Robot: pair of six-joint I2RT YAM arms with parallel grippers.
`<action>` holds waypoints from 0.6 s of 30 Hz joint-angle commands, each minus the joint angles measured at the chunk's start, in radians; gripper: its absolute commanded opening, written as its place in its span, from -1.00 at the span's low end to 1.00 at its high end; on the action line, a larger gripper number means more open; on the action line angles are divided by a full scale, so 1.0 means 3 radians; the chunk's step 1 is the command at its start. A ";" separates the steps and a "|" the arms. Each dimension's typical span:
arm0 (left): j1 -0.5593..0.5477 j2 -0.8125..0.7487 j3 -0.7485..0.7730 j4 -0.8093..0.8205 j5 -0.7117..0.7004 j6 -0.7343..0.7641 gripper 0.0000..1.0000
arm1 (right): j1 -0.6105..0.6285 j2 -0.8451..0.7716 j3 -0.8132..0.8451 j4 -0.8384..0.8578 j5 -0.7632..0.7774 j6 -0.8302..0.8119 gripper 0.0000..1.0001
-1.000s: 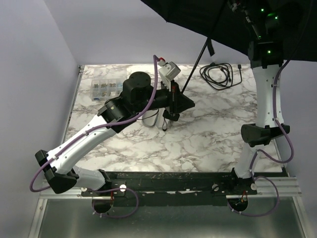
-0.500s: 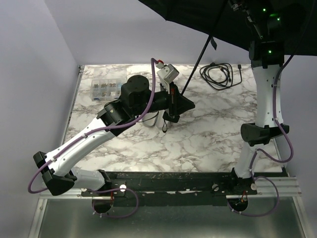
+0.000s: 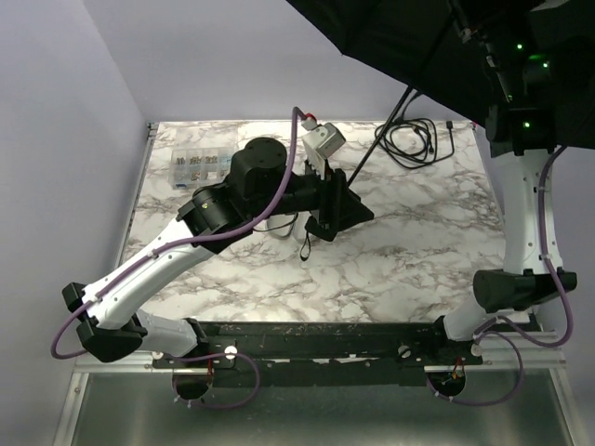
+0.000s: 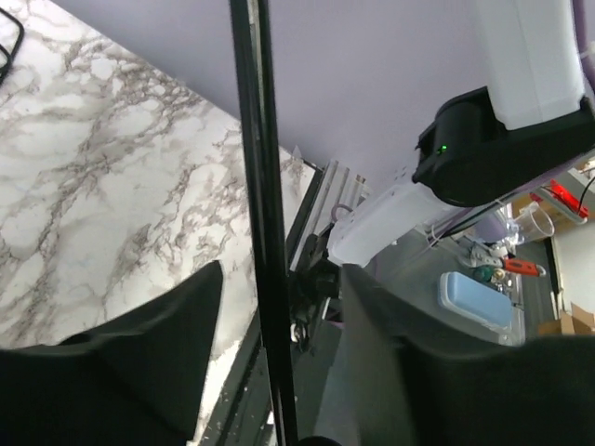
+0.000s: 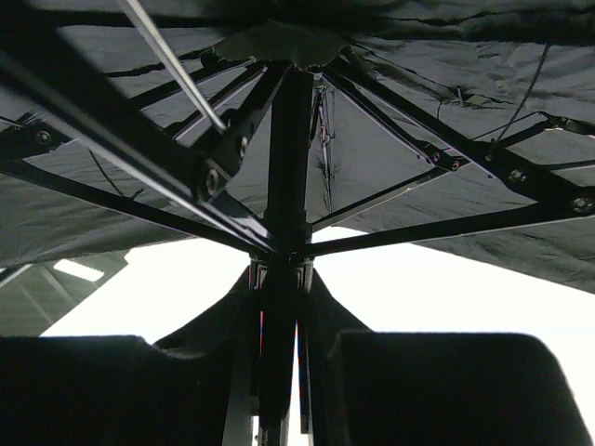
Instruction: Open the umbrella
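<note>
umbrella's up — but i'm not relaxing yet

the umbrella is hanging open over the back right of the desk, its shaft slanting down to the left arm. the right fingers are squeezing shut on the shaft just under the runner. the left fingers are sitting either side of the shaft with gaps showing — can't tell if they're gripping the handle lower down.

my worry: tugging one thin shaft could be bending it. if the runner isn't latching, letting go probably means it's folding back.

the latch isn't showing anywhere, most of the canopy is running off frame, and the handle is hiding under the left wrist.
</note>
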 commanded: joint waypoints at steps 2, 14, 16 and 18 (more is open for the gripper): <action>-0.0194 0.0034 0.0100 -0.1957 0.0606 -0.0112 0.39 | -0.0593 -0.0227 -0.0412 0.0800 0.1292 -0.0564 -0.99; -0.0172 0.0235 0.0815 -0.1868 0.0475 -0.0344 0.97 | -0.0438 -0.0747 -0.1100 0.0726 0.0775 -0.1241 -0.99; -0.0139 0.0199 0.0768 -0.1599 0.0496 -0.0470 0.97 | -0.0375 -0.0816 -0.1178 0.0675 0.0709 -0.1381 -0.99; -0.0089 0.0124 0.0640 -0.1282 0.0520 -0.0659 0.97 | -0.0297 -0.0892 -0.1266 0.0633 0.0685 -0.1521 -0.99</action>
